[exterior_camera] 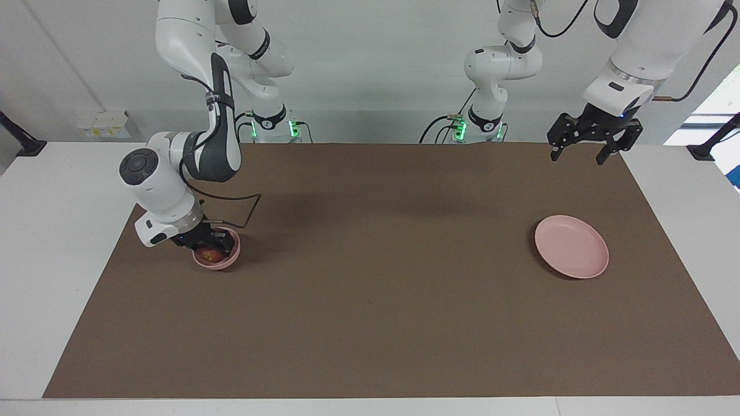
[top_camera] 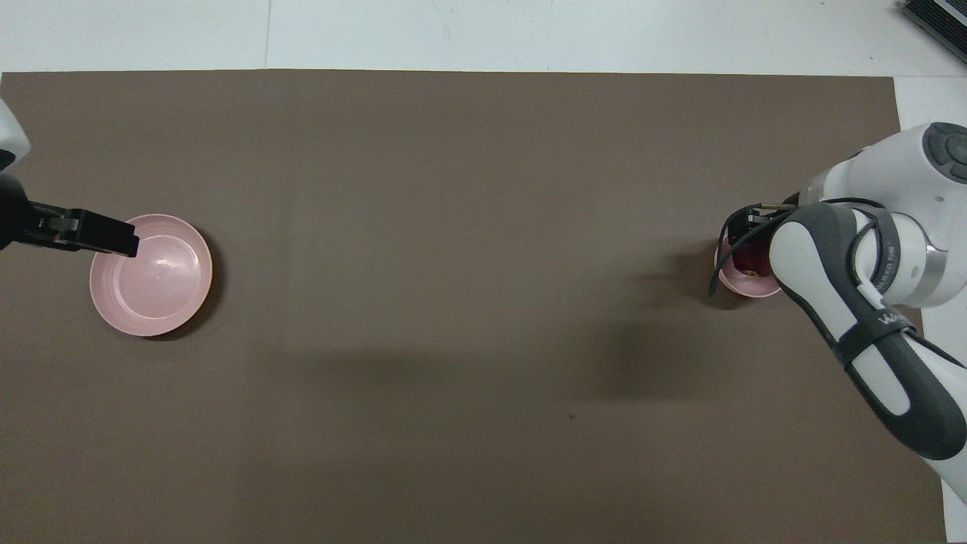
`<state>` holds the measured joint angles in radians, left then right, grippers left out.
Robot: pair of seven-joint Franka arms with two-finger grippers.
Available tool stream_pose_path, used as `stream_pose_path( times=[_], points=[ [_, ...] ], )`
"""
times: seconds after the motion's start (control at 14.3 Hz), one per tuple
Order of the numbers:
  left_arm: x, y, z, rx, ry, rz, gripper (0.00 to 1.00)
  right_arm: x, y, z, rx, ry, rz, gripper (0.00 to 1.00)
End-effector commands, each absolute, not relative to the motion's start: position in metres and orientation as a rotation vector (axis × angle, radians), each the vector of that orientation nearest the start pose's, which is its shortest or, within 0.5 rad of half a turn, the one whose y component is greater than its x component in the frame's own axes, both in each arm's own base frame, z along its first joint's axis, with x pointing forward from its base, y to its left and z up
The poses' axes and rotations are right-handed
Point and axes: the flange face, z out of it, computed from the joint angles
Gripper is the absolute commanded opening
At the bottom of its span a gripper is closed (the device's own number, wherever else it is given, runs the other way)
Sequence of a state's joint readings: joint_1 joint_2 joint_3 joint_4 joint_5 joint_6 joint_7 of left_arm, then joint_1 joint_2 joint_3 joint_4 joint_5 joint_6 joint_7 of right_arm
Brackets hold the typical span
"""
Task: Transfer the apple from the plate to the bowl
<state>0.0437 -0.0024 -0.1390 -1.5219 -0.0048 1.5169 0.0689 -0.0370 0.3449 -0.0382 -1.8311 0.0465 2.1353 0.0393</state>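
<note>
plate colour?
Pale pink, plain, no pattern. The plate shows best in the overhead view, lying bare on the brown mat.

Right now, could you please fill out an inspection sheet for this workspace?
Surface: brown mat on a white table.
Job's things: apple down inside the bowl at the right arm's end; plate bare at the left arm's end.
Clutter: nothing seen.
Grippers: right gripper lowered into the bowl, shut on the apple; left gripper open, raised high over the mat's edge, holding nothing, waiting.
Cables: black cable looping from the right arm's wrist above the bowl; more cables at both arm bases.
Surroundings: white wall, green lights at the bases, black clamps at the table's ends.
</note>
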Motion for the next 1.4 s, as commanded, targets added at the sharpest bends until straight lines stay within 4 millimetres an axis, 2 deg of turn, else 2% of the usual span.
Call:
stream_pose_path(
  times=[0.0,0.28,0.42,0.49,0.56,0.63,0.77,1.05,1.33],
  points=[
    [0.536,-0.045,0.656,-3.129,0.253,0.015,1.0,0.63,-0.043,0.339,-3.115,0.25,0.04,0.0],
    [0.525,-0.037,0.657,-3.134,0.227,0.072,1.0,0.631,-0.043,0.33,-3.115,0.25,0.057,0.0],
    [0.524,-0.043,0.656,-3.133,0.229,0.075,1.0,0.631,-0.043,0.33,-3.115,0.25,0.057,0.0],
    [0.524,-0.043,0.656,-3.133,0.224,0.077,1.0,0.631,-0.043,0.33,-3.115,0.25,0.057,0.08],
    [0.524,-0.042,0.656,-3.134,0.222,0.077,1.0,0.631,-0.043,0.33,-3.114,0.251,0.057,0.33],
    [0.524,-0.039,0.656,-3.134,0.215,0.08,1.0,0.631,-0.043,0.33,-3.114,0.248,0.069,0.37],
    [0.523,-0.038,0.657,-3.134,0.212,0.079,1.0,0.63,-0.043,0.331,-3.106,0.257,0.083,0.69],
    [0.515,-0.037,0.659,-3.132,0.234,0.125,1.0,0.626,-0.049,0.34,-3.101,0.26,0.097,1.0],
    [0.517,-0.036,0.659,-3.132,0.234,0.111,1.0,0.626,-0.047,0.358,-3.1,0.266,0.073,1.0]
  ],
)
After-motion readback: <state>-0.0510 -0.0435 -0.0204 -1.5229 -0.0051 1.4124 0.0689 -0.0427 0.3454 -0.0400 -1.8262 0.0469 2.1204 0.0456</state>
